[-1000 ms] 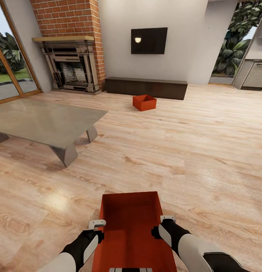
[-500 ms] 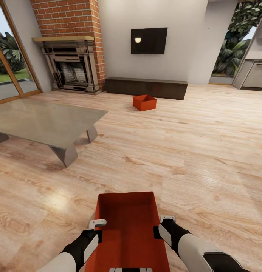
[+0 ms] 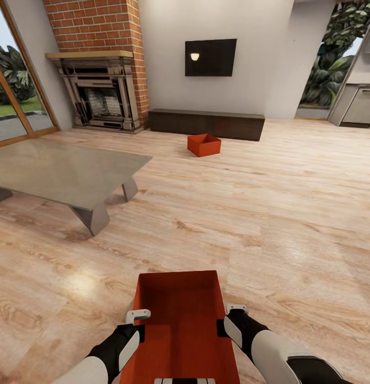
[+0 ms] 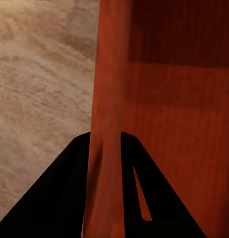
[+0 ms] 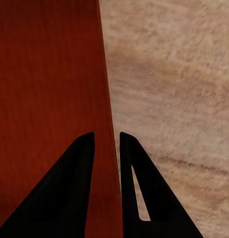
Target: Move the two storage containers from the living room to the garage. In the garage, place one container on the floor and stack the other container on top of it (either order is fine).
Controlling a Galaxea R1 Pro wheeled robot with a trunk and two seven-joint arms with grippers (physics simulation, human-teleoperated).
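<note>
Carrying step, in the living room: left gripper (image 3: 138, 316) and right gripper (image 3: 236, 308) each pinch a side wall of the long container (image 3: 178, 325), bottom centre. The squarer container (image 3: 204, 144) sits upper centre. Next: haul to garage.

Both arms low, forward — left gripper (image 4: 105, 148), right gripper (image 5: 107, 148) each clamped on tray wall (image 4: 107, 99).
</note>
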